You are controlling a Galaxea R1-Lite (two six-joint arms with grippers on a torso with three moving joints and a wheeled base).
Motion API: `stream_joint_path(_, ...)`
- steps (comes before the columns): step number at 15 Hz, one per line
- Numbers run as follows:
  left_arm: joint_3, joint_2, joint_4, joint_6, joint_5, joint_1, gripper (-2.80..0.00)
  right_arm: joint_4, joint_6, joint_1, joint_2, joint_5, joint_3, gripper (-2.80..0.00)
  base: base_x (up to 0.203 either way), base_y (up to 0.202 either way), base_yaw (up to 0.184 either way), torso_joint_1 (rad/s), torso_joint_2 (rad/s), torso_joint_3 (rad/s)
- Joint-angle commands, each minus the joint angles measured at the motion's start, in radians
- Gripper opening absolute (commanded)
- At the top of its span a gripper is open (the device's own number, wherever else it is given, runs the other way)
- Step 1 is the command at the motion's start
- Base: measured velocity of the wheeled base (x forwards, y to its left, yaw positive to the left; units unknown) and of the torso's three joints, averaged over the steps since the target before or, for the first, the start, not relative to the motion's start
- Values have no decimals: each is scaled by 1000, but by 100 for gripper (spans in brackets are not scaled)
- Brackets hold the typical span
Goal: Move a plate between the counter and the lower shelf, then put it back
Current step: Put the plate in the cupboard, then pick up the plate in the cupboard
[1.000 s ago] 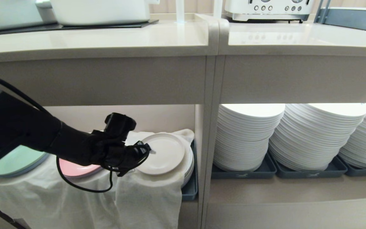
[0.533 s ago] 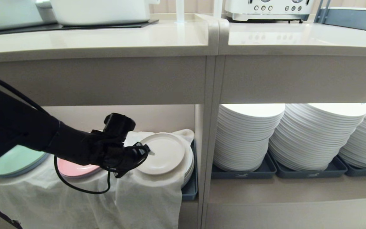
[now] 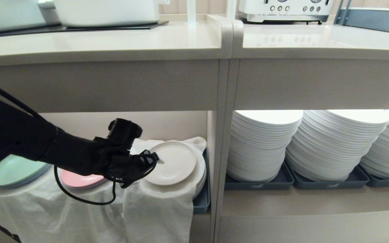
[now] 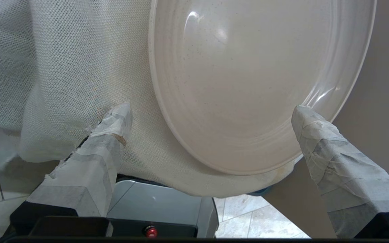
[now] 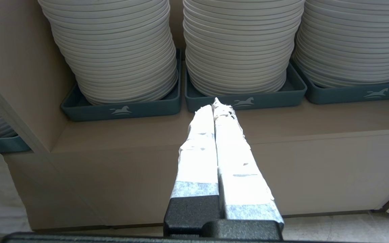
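The counter [image 3: 106,42] runs across the top of the head view with white pots on its black panels, well above the work, so nothing up there is in play just now. Beneath it the lower shelf [image 3: 167,123] is the open beige bay whose contents are covered by a draped white cloth [image 3: 154,209], which gives a soft bed over whatever is stacked below, likely more plates in a grey-blue tray [image 3: 203,199]. On that cloth, at the bay's right end near the upright divider, lies the plate [image 3: 173,163], the small cream one, tilted a little toward the robot because the heap under it is not level. A pink plate [image 3: 79,179] and a mint-green plate [image 3: 14,170] sit further left on the same cloth and are not part of the job. The left gripper [image 4: 211,113] is at the plate's near-left edge with its taped fingers [image 4: 113,125] spread wide, one over the cloth beside the rim and the other by the opposite side of the rim (the wrist view shows a gap only on the cloth side, the other fingertip overlapping the rim, so it does not seem to be gripping yet). I judge the plate has been lying here unmoved and the open hand is about to close on it. The right gripper [image 5: 218,111] hangs parked before the neighbouring bay of tall white stacks [image 5: 235,47], its fingers pressed together on nothing.
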Motion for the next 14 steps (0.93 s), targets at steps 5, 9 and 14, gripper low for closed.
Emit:
stream_joint_path(5,14,-4,-3,-5,1,1,-280,-1,0,0,0,0,0,-280,0,0,0,0,0,0)
stream_joint_path(9,14,-5,-1,-7,-1,4,-280,-1,0,0,0,0,0,-280,0,0,0,0,0,0)
stream_joint_path(14,20,-13,0,-7,-1,4,-280,-1,0,0,0,0,0,-280,0,0,0,0,0,0)
